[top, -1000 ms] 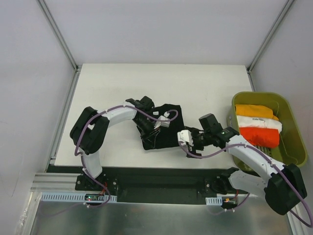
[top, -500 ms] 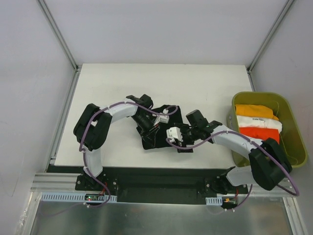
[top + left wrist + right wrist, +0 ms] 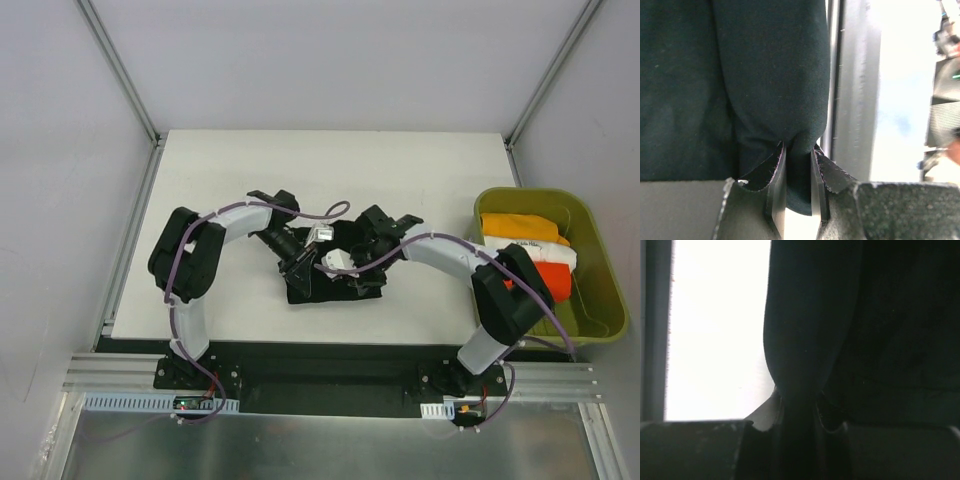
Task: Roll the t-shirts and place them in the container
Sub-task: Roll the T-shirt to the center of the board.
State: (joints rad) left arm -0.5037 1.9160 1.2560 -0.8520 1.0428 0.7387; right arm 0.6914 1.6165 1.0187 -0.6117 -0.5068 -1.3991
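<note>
Three tees parked in the olive tub [image 3: 590, 225] at the right of the bench [image 3: 230, 170], seen from up top: orange tee [image 3: 520, 226], white tee [image 3: 530, 250], red-orange tee [image 3: 556, 283]. All bundled, but can't tell if properly rolled. Black tee [image 3: 312, 288] bunched mid-bench toward the near edge, both arms bent over it. Not rolled yet, by the look.

Left wrist cam: left claw [image 3: 797, 155] clenched on a fold of black cloth.

Right wrist cam: right claw [image 3: 797, 410] pinching another black fold; dim, but looks gripped. Probably the last one to go.
</note>
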